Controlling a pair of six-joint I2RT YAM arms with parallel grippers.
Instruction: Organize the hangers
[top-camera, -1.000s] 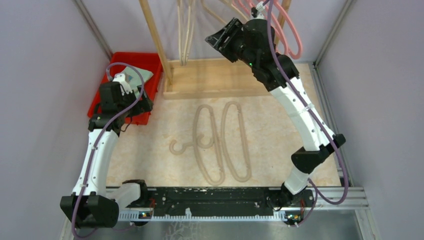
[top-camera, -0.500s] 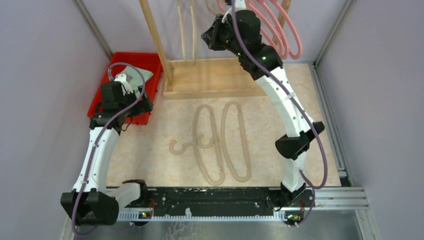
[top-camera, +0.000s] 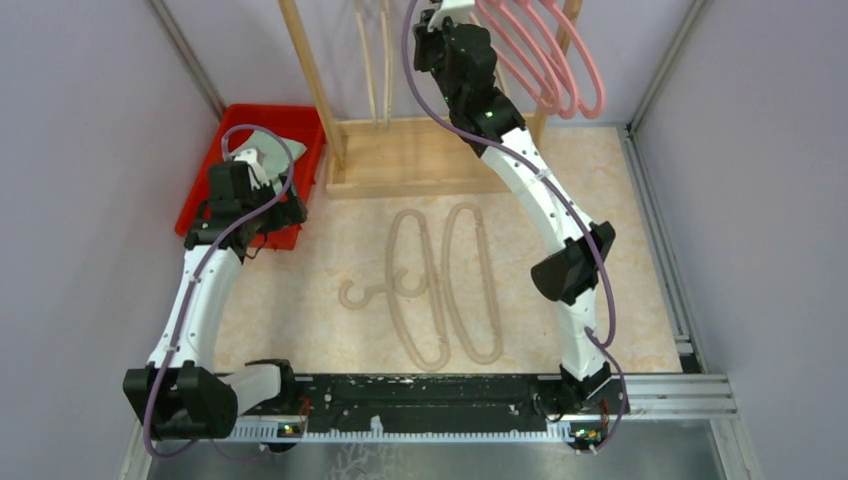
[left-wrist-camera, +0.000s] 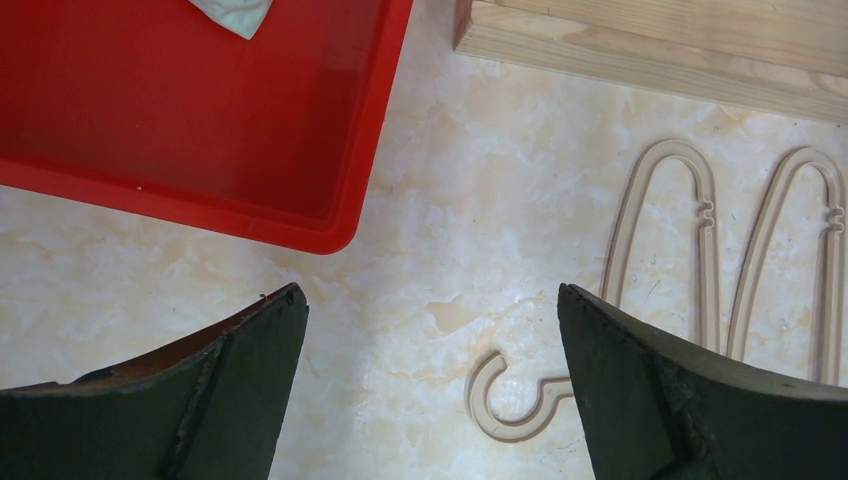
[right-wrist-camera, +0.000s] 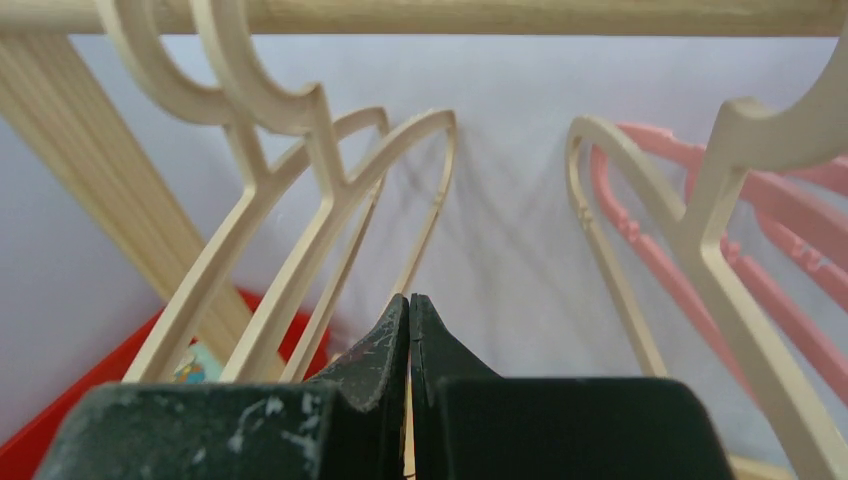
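Two beige hangers lie side by side on the table, the left one (top-camera: 410, 213) and the right one (top-camera: 467, 208); both show in the left wrist view (left-wrist-camera: 682, 152) (left-wrist-camera: 812, 160). My left gripper (top-camera: 262, 212) (left-wrist-camera: 430, 300) is open and empty above the table, with the left hanger's hook (left-wrist-camera: 500, 425) below it. More beige hangers (top-camera: 384, 60) (right-wrist-camera: 290, 250) and several pink hangers (top-camera: 597, 85) (right-wrist-camera: 810, 305) hang on the rack rod (right-wrist-camera: 500, 15). My right gripper (top-camera: 432, 25) (right-wrist-camera: 410, 298) is shut, raised just under the rod, with beige hangers on either side.
A red bin (top-camera: 300, 125) (left-wrist-camera: 200, 100) holding a cloth (top-camera: 265, 155) sits at the back left, beside the left gripper. The wooden rack base (top-camera: 430, 160) (left-wrist-camera: 650, 45) stands behind the lying hangers, with slanted posts (top-camera: 305, 70). Grey walls close in both sides.
My right arm has stretched back, carrying its gripper from in front of the pink hangers to under the rod. The left arm has barely shifted.
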